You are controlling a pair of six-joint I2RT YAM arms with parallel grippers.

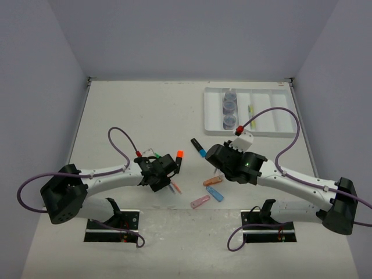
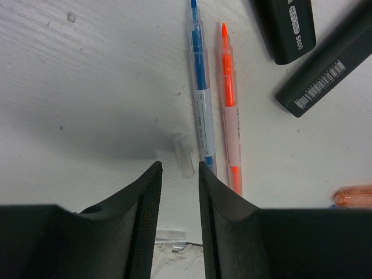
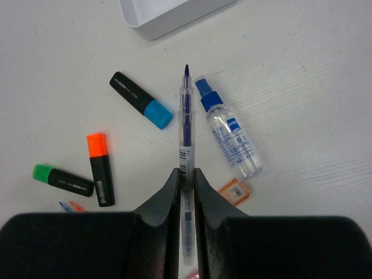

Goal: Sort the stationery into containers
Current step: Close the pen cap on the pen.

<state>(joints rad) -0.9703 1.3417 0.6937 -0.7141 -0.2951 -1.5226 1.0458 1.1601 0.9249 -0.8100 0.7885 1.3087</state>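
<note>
My right gripper [image 3: 186, 174] is shut on a thin dark-blue pen [image 3: 186, 125] and holds it above the table; it also shows in the top view [image 1: 211, 156]. My left gripper [image 2: 178, 168] is open and low over the table, with a small clear pen cap [image 2: 181, 154] just ahead of its fingertips. A blue pen [image 2: 200, 110] and an orange pen [image 2: 228, 104] lie right of the cap. The white divided tray [image 1: 273, 125] at the back right holds three grey-blue jars [image 1: 229, 107] and a yellow-green pen [image 1: 251, 109].
Black highlighters with blue [image 3: 139, 100], orange [image 3: 100, 168] and green [image 3: 61, 179] caps lie on the table. A blue-capped bottle [image 3: 229, 135] and an orange capsule [image 3: 234, 192] lie by the right gripper. Blue [image 1: 215, 193] and pink [image 1: 200, 201] capsules lie nearer the front.
</note>
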